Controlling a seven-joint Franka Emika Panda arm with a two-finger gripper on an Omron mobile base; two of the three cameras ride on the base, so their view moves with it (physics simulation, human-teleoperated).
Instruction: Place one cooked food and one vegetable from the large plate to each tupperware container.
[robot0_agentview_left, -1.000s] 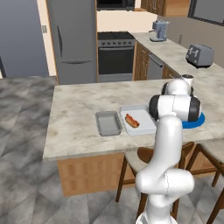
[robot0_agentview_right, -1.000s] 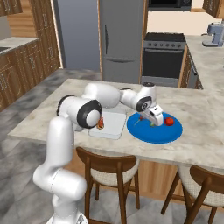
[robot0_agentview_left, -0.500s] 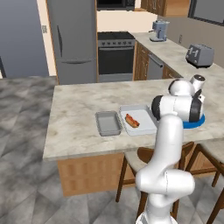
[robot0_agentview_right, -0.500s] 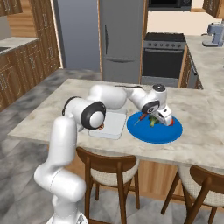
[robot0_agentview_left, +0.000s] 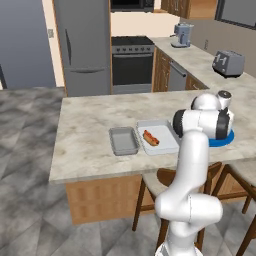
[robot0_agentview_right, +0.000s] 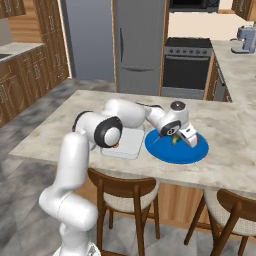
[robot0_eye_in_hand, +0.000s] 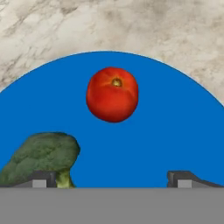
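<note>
As hot dog already lies in whitish tray, gripper hovers spread over plate, tomato ahead between tips, broccoli beside left tip; vegetable likely next.

White arm — dark joints

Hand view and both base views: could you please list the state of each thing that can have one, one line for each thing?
gripper: open, low over the plate.
tomato: loose on the plate, ahead of the fingertips.
green vegetable: on the plate, by one fingertip, not gripped.
blue plate: holds both vegetables.
whitish container: holds a hot dog.
grey container: nothing inside.
</note>
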